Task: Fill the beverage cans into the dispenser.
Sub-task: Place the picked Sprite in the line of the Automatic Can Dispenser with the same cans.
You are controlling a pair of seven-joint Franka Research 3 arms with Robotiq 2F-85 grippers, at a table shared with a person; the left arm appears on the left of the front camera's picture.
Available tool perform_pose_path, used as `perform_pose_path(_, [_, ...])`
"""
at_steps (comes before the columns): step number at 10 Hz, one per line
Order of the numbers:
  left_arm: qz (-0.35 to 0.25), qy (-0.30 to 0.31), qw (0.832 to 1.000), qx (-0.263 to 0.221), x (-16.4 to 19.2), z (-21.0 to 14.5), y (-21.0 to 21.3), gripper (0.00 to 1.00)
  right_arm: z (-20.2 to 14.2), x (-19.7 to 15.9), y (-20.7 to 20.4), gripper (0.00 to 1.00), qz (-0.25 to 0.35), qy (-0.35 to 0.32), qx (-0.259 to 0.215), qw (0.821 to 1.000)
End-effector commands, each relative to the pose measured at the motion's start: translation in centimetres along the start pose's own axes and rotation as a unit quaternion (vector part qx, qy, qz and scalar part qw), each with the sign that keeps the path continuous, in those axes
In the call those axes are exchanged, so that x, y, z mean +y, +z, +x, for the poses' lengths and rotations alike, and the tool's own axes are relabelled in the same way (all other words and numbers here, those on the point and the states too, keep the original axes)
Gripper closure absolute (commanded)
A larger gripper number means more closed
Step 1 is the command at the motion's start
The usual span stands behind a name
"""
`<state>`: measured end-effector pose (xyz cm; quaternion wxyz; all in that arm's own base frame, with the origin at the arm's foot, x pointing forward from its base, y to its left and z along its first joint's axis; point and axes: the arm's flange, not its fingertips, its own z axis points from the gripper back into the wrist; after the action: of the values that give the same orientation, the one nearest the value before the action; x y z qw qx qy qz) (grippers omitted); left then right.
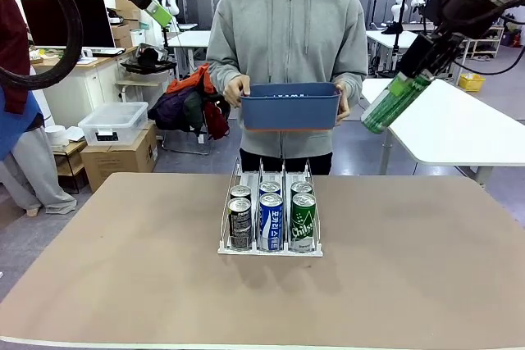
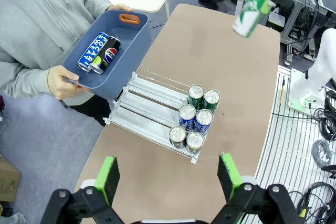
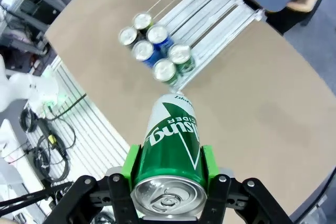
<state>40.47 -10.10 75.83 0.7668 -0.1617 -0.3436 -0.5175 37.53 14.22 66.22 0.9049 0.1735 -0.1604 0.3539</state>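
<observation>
One green can (image 1: 392,104) clamped in right gripper (image 1: 408,85), upper right, long axis diagonal, base lower left, six cans (image 1: 271,220) upright in dispenser (image 1: 270,251), left gripper (image 2: 168,175) spread wide

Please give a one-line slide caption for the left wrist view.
Open left gripper views the six-can dispenser; a person holds a blue bin with two cans.

six upright cans (image 1: 271,219) fill the near end of the clear dispenser (image 1: 271,171), mid table (image 1: 123,243); one green can (image 1: 394,102) hangs tilted aloft.

Front across table (image 1: 410,284); wrists high on either side of dispenser (image 2: 149,103)
</observation>
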Motion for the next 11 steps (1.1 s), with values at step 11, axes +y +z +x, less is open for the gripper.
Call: perform_pose_path(11, [-0.010, 0.006, 1.000, -0.006, -0.2, -0.2, 0.0, 0.00, -3.0, 5.5, -11.1, 0.43, -0.065, 0.131, 0.089, 0.985])
